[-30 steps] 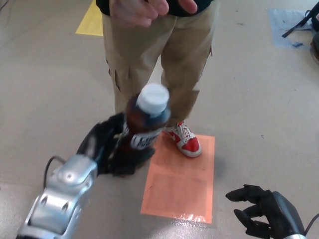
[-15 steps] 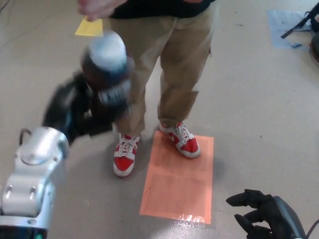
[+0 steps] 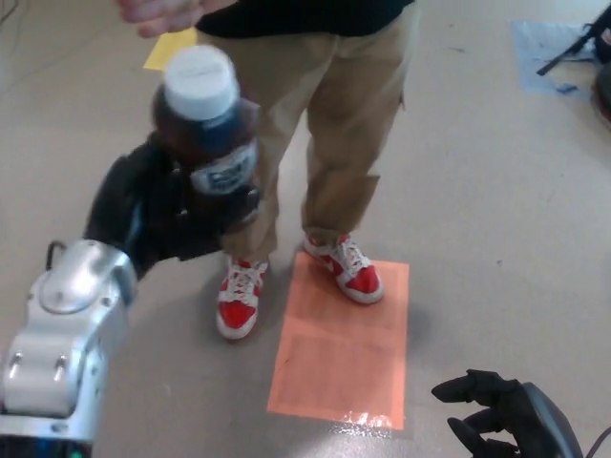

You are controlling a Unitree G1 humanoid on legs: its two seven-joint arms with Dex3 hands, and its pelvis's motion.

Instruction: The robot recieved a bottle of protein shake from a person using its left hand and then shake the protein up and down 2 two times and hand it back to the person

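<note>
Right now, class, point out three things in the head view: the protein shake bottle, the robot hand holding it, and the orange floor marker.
protein shake bottle (image 3: 205, 124), head view, on its dark body below the white cap.
left robot hand (image 3: 158, 210), head view, on the black palm.
orange floor marker (image 3: 339, 358), head view, on its bare middle.

An orange square mat (image 3: 339, 348) lies on the smooth grey floor (image 3: 496, 219). One red-and-white sneaker (image 3: 347, 268) rests on the mat's upper edge; the other sneaker (image 3: 237, 297) stands on bare floor just left of the mat. Khaki trousers (image 3: 339, 124) rise above the mat. A yellow floor patch (image 3: 168, 50) lies far up-left of the mat, a blue patch (image 3: 552, 50) far up-right.
</note>
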